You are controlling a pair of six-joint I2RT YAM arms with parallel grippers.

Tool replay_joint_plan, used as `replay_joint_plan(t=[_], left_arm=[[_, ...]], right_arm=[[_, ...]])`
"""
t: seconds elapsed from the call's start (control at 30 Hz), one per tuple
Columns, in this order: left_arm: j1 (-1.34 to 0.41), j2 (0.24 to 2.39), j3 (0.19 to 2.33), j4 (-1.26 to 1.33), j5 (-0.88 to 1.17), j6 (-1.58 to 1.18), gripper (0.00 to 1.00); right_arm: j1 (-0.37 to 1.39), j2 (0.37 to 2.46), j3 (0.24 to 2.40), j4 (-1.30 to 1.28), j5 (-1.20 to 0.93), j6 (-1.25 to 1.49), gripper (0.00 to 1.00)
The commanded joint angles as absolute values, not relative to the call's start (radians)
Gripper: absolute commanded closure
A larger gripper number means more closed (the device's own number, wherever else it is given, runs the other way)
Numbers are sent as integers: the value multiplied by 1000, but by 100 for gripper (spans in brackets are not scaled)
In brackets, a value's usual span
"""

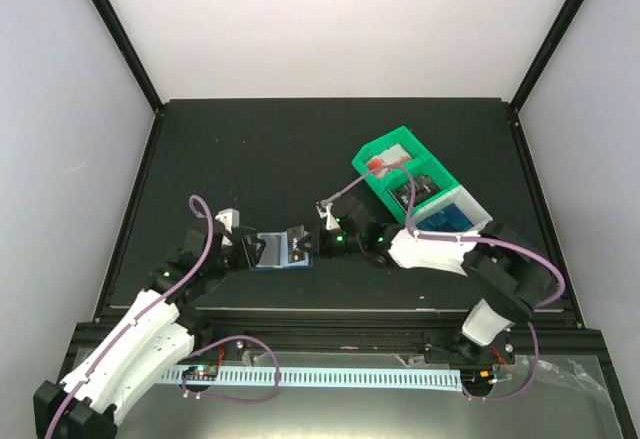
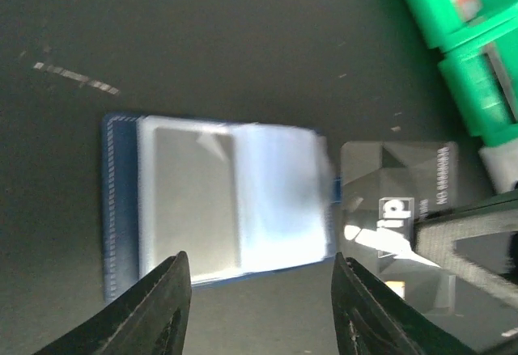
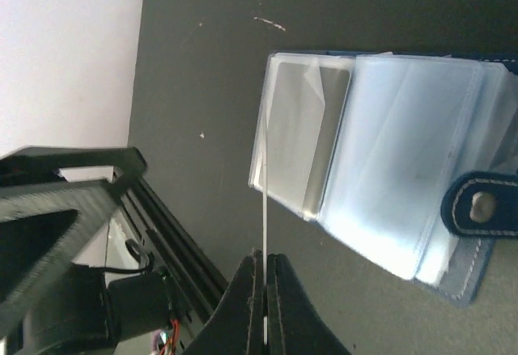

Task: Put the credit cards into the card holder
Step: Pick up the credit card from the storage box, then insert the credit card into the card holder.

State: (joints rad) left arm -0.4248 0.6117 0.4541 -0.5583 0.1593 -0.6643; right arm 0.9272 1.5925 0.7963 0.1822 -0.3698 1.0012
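- Your right gripper is pinched together on a credit card, a dark glossy one with "vip" printed on it; in the right wrist view you see that card edge-on as a thin pale line between the closed fingers
- The card holder lies open and flat on the black table, between the two grippers, with its clear sleeves facing up
- The held card is still in the air, clear of those sleeves; it has not gone into a pocket
- A grey rectangle, about card-shaped, shows inside one sleeve on the half of the holder farthest from the held card
- The holder's navy snap tab sticks out on the side nearest your right arm
- Your left gripper has its jaws apart with nothing clamped; its two fingers stand either side of the holder's near edge, and contact cannot be judged
- The green bin sits well apart from the holder, farther back on the right side of the table
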Motion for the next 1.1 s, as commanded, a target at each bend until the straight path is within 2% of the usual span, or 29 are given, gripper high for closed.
replay_joint_plan(t=[0.0,0.23,0.47,0.73,1.07], left_arm=[[-415,659,385,-408,92,-654,52],[-410,784,365,-318,47,-599,62],[-396,913,341,-257,1,-623,55],[-385,1010,350,-222,28,-609,60],[-383,1095,387,-289,3,-665,60]], right_arm=[[935,1668,836,299,-374,1047,99],[935,1778,859,388,-392,1068,99],[934,1840,910,361,-366,1059,99],[933,1870,929,296,-314,1054,99],[927,1891,942,272,-315,1053,99]])
